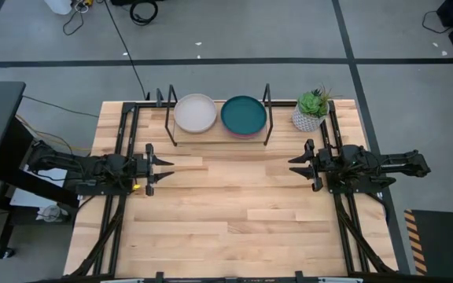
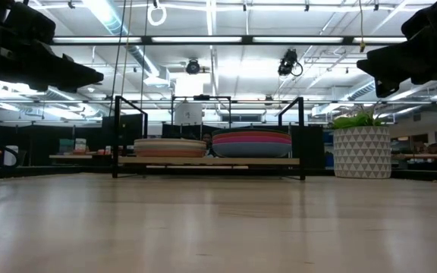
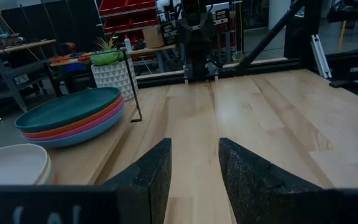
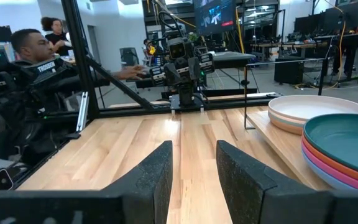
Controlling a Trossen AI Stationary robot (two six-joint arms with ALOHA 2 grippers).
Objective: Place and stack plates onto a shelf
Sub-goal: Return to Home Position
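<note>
While both arms hover above the light wooden table (image 1: 234, 228), neither holds anything.

Left gripper (image 1: 169, 167): over the table's left side, pointing inward. Fingers (image 3: 156, 171) apart, only bare wood showing between them.

Right gripper (image 1: 292, 167): mirrored over the right side. Fingers (image 4: 157, 171) also apart, empty. The two grippers face each other, well apart, both in front of the shelf and clear of it.

Low black metal-framed shelf with a light wooden board (image 2: 211, 160): at the table's far edge, roughly centred. Two stacks of round matte plates sit side by side on the board.
- Left stack: pale grey plate (image 1: 195, 112) on top, peach plate (image 4: 281, 124) right under it. Lower ones I can't tell apart.
- Right stack: dark teal plate (image 1: 244, 115) on top, then orange plate (image 4: 321, 155), magenta plate (image 4: 325, 169), blue plate (image 4: 340, 183) at the bottom.

Small green potted plant in a white patterned pot (image 1: 311, 110): just right of the shelf.
</note>
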